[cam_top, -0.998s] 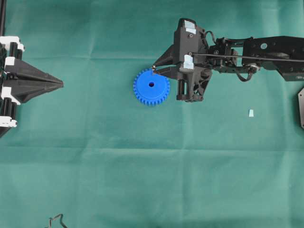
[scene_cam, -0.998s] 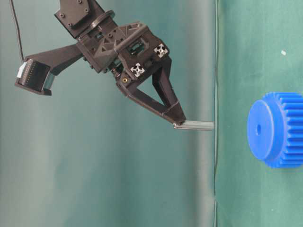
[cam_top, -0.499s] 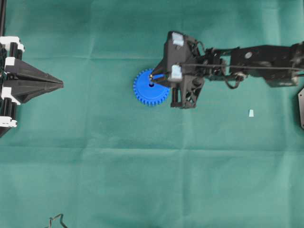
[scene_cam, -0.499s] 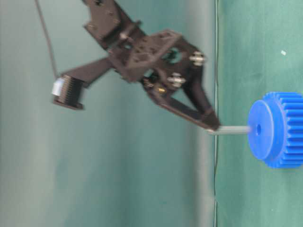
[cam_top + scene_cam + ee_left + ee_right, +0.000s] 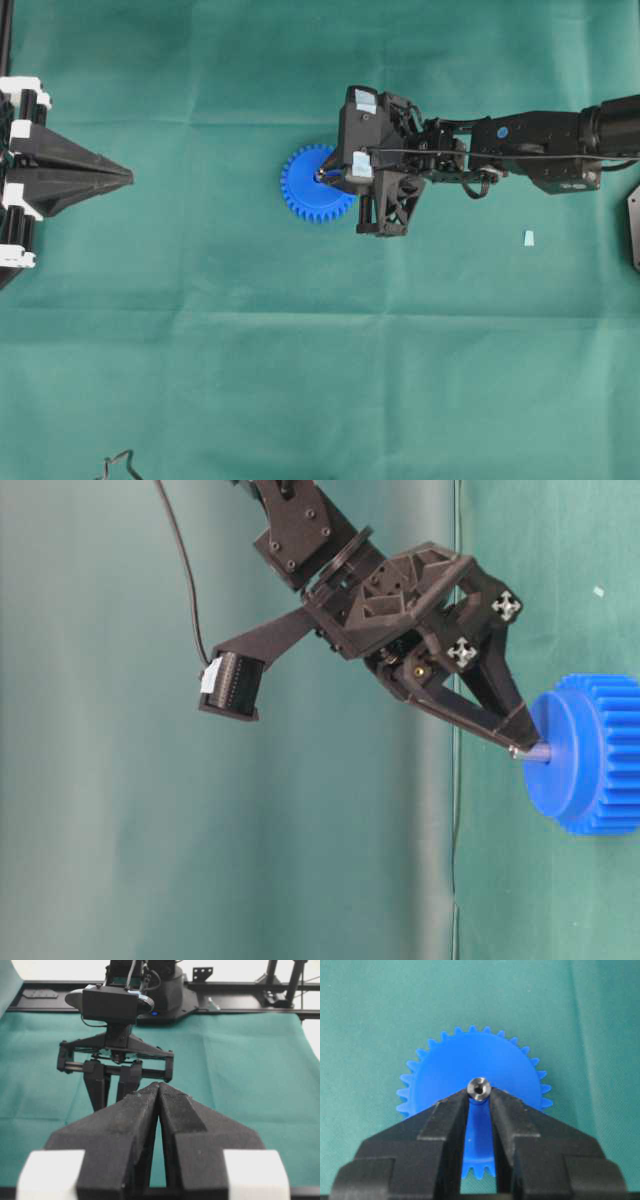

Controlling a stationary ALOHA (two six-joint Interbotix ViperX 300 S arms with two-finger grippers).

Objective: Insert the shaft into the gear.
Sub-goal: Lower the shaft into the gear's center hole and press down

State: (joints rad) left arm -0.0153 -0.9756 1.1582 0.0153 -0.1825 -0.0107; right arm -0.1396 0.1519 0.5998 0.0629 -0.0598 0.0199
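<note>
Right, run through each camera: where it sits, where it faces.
Overhead: above the table, facing down; both arms, gear.
Table-level: beside the table, turned on its side; right end effector holding the shaft at the gear.
Left wrist: along the shut left end effector toward the right arm.
Right wrist: down its fingers onto shaft and gear.
Shared: the right end effector.

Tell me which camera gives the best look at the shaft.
The right wrist view: the shaft faces the lens end-on, shiny round tip centred on the gear, pinched between the right hand's fingertips. The table-level view shows a short stub meeting the gear. Overhead, it is a tiny speck.
</note>
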